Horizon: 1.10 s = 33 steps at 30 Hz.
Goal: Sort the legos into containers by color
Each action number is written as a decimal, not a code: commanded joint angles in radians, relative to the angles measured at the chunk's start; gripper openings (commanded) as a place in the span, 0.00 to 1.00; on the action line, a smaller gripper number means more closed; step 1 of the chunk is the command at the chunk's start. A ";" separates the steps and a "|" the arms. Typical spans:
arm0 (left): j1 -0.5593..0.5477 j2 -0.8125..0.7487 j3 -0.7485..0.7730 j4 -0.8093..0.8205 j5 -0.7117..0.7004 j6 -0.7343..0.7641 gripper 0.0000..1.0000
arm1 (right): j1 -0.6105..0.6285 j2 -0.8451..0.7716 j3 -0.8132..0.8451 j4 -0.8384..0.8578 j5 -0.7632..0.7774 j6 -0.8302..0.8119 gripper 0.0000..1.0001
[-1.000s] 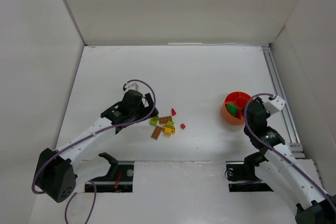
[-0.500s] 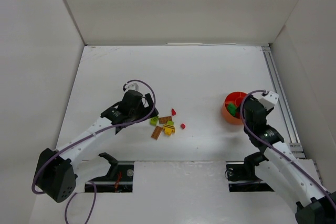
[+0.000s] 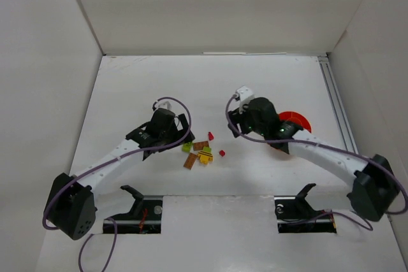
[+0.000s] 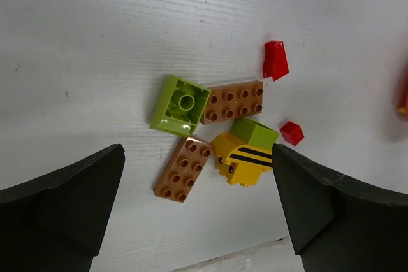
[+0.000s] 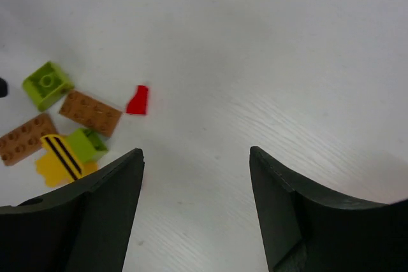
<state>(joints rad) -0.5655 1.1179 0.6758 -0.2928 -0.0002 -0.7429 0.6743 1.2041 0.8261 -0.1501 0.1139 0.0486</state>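
Small pile of plastic studded legos left of centre on white table (image 3: 268, 87). Lime square brick (image 4: 181, 104) touching one orange-brown plate (image 4: 234, 101). Second orange-brown plate (image 4: 183, 169) just below the lime one. Yellow black-striped piece (image 4: 242, 160) with a lime block (image 4: 254, 133) against its top. Tiny red brick (image 4: 291, 132) just right of that, red sloped piece (image 4: 275, 59) a bit apart, farther up. Left gripper (image 4: 197, 151) above the pile, jaws spread wide, nothing held. Right gripper (image 5: 196, 154) also spread and empty, over bare table to the right of the pile. Round orange-red plastic bowl (image 3: 294, 119) well right of the legos, mostly hidden behind right arm, contents not visible.
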 commanded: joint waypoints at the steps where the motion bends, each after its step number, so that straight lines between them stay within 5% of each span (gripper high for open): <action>1: 0.006 -0.039 -0.018 0.020 0.020 -0.027 1.00 | 0.096 0.159 0.116 0.041 -0.019 -0.024 0.72; 15: 0.015 -0.139 -0.074 -0.022 0.011 -0.065 1.00 | 0.146 0.578 0.283 0.109 -0.013 0.066 0.66; 24: 0.015 -0.148 -0.084 -0.022 0.002 -0.065 1.00 | 0.146 0.624 0.301 0.109 0.006 0.100 0.49; 33: 0.015 -0.167 -0.093 -0.022 0.002 -0.075 1.00 | 0.186 0.644 0.312 0.109 -0.016 0.146 0.50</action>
<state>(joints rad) -0.5545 0.9829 0.5957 -0.3119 0.0097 -0.8066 0.8371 1.8336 1.0985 -0.0734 0.1078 0.1661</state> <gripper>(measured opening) 0.997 0.494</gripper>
